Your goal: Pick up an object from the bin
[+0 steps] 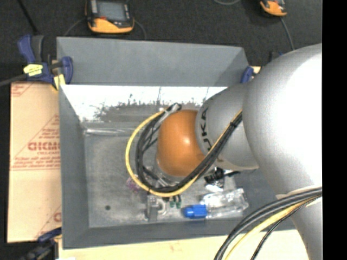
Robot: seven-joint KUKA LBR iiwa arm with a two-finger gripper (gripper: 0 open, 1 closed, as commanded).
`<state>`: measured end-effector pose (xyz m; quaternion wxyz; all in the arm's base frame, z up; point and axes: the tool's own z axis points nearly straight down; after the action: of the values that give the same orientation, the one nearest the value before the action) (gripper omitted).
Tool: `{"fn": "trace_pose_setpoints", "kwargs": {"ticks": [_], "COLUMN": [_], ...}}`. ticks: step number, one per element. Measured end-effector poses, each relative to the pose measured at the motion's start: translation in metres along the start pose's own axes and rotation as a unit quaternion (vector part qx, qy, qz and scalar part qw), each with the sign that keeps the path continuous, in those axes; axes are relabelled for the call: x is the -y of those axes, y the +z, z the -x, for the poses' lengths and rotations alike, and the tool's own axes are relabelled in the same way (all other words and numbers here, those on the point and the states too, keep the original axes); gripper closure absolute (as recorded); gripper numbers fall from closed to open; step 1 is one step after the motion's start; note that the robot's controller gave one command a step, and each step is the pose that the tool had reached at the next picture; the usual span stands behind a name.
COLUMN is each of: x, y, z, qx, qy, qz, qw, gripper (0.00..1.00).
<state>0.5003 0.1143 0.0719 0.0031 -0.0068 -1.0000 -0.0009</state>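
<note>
Claw [153, 206] sits low in grey metal bin [73, 161], near its front wall. It is mostly hidden under the arm's orange wrist cover [178, 145] & looped cables [133, 156]; can't tell if claw is spread or pressed together.

Bin contents, nearest first:
- 1 clear plastic bottle [225, 202] w/ blue cap [194, 212], on its side on bin floor just to view's right of claw, cap end toward claw.
- 1 small purple thing [132, 186], close on view's left, partly behind cables.
- 1 white-and-black item [215, 180] above bottle, beside arm; kind unclear.
</note>
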Motion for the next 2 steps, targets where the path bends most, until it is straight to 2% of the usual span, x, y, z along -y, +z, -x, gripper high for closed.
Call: {"fn": "trace_pose_setpoints", "kwargs": {"ticks": [1,2], "x": [0.002,0.008], "y": [-0.005,-0.002], "z": [0.002,0.036], "qx": [0.0012,0.0068], "qy": [0.003,-0.007], "qz": [0.0,0.001], "qw": [1.0,1.0], "gripper": [1.0,1.0]}}
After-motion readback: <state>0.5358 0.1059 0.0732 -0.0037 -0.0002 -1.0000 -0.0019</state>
